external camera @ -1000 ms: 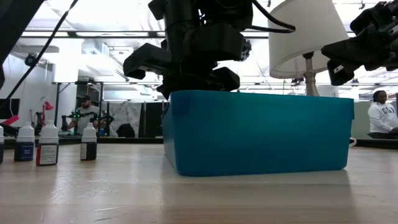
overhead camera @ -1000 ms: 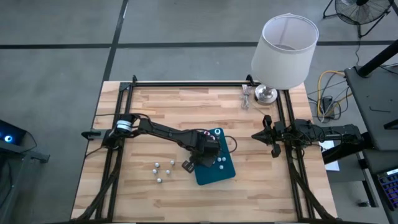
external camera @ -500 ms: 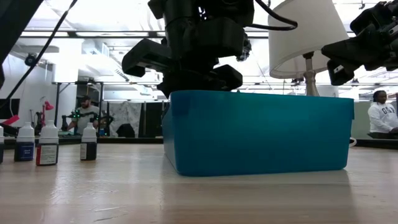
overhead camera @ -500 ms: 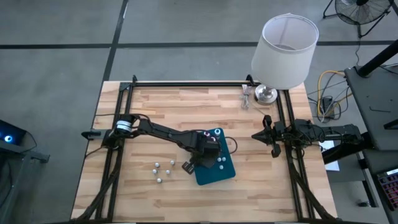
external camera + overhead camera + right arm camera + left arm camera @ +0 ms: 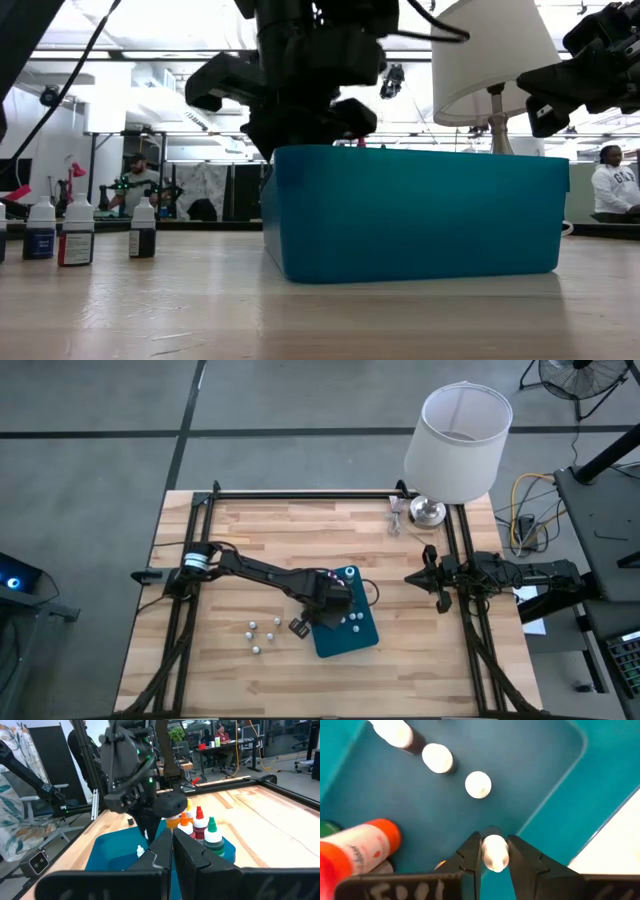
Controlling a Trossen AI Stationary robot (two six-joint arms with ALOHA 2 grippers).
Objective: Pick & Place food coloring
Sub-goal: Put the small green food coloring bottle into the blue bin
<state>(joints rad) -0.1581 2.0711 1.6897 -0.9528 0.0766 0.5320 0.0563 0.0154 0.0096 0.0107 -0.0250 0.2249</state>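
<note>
The food coloring is a set of tiny bottles. Several small white-capped ones [image 5: 478, 785] and taller ones with orange [image 5: 367, 842], red and green tops [image 5: 200, 822] stand in the teal tray [image 5: 352, 643]. A few more stand on the wood left of the tray [image 5: 262, 635], also in the low view [image 5: 77, 230]. My left gripper [image 5: 495, 854] hangs over the tray near one corner [image 5: 325, 603] and is shut on one small bottle. My right gripper [image 5: 173, 845] waits shut at the table's right edge [image 5: 415, 577], touching nothing. My left gripper pinches one small bottle by its white cap [image 5: 495, 851] between the two fingers [image 5: 471, 852], coming from above and pointing down. The bottle stands upright below the fingers, inside the tray by its corner. Whether its base touches the tray floor is hidden.
A white-shaded lamp [image 5: 455, 435] stands at the table's far right corner, with a small metal thing [image 5: 396, 518] beside its base. Black frame rails [image 5: 300, 495] run along the table's edges. Bare wood lies across the far half and near left. People sit in the room behind.
My left gripper has shifted slightly up and toward the table's left over the tray, still shut on the small bottle. A magenta tip now shows above the tray's rim in the low view.
</note>
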